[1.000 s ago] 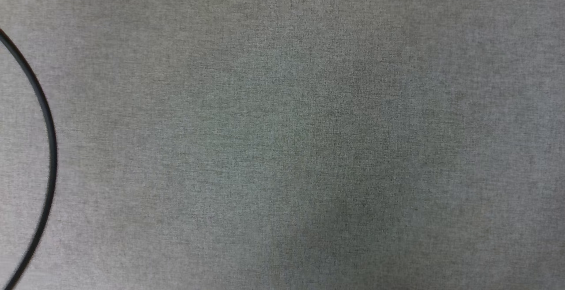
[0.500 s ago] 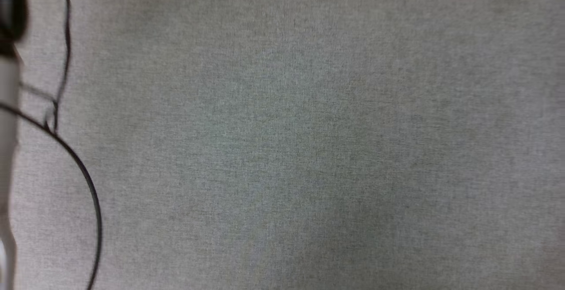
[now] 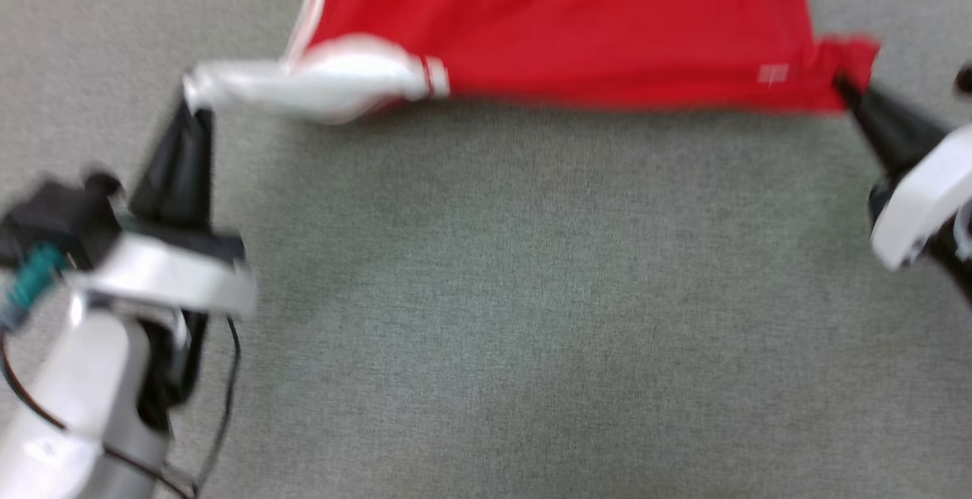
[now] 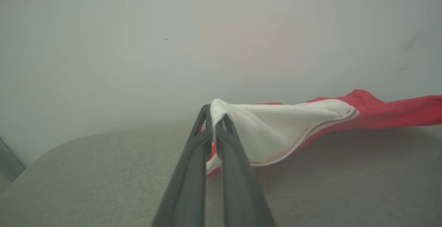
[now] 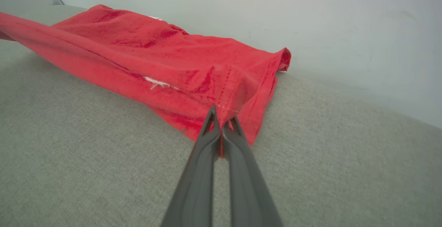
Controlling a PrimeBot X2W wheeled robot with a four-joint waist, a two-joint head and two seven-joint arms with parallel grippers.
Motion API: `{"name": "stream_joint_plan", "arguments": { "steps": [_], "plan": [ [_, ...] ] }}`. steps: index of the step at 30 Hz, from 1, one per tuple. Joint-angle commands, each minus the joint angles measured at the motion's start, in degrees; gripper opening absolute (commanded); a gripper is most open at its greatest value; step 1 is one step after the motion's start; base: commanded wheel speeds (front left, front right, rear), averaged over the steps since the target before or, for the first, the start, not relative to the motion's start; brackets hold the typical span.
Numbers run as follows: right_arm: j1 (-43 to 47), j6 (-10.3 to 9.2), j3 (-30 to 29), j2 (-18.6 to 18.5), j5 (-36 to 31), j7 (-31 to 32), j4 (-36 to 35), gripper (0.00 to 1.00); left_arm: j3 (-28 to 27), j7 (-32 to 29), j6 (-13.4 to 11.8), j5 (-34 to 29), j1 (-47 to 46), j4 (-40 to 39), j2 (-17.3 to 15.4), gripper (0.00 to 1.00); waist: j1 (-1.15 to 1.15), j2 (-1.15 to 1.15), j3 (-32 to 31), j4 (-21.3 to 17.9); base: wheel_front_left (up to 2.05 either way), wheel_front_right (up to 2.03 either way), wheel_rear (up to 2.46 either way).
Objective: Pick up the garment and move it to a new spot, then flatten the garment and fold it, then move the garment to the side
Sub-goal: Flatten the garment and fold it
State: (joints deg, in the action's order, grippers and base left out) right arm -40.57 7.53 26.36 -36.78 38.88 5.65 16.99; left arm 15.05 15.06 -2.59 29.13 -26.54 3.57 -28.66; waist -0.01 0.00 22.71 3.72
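Pinching white sleeve of garment (image 3: 569, 20): left fingers (image 4: 193, 171) | right fingers (image 5: 203, 171) pinching red corner, likely hem

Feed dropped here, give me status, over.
Left tool shut on white sleeve. Right tool shut on red corner. Shirt stretched between them. Nothing in the way.

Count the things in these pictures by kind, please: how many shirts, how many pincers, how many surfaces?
Shirt: 1
Pincers: 2, the left pincer and the right pincer, both shut on the shirt
Grey surface: 1
Total: 4
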Motion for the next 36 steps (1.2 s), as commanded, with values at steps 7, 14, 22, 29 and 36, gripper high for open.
{"name": "stream_joint_plan", "arguments": {
  "steps": [7,14,22,29,36],
  "plan": [
    [13.05,-0.09,-3.29,2.38,-0.62,1.45,-2.36,0.0,0.31,-0.03,-2.41,2.6,14.43,-3.17,0.87,0.0,0.01,0.0,-7.51,0.7,0.0,0.0,0.0],
    [23.72,-0.09,-5.67,5.4,-2.0,3.31,-5.09,0.0,0.3,-0.03,-5.16,4.97,25.97,-4.24,2.5,0.0,0.01,0.0,-11.89,0.76,0.0,0.0,0.0],
    [33.27,-0.09,-8.79,6.78,-2.86,3.84,-6.08,0.0,2.11,-0.88,-5.05,8.35,35.09,-3.51,4.64,0.0,0.01,0.0,-16.12,0.77,0.0,0.0,0.0],
    [41.54,-0.09,-11.68,7.15,-2.43,4.4,-6.82,0.0,3.92,-4.12,-4.12,11.46,41.01,-2.86,4.63,0.0,0.01,0.0,-19.74,0.76,0.0,0.0,0.0],
    [49.56,-0.09,-13.55,7.94,-2.77,5.31,-8.44,0.0,4.07,-5.21,-4.95,13.35,45.87,-4.1,4.62,0.0,0.01,0.0,-22.49,1.29,0.0,0.0,0.0]
  ]
}}
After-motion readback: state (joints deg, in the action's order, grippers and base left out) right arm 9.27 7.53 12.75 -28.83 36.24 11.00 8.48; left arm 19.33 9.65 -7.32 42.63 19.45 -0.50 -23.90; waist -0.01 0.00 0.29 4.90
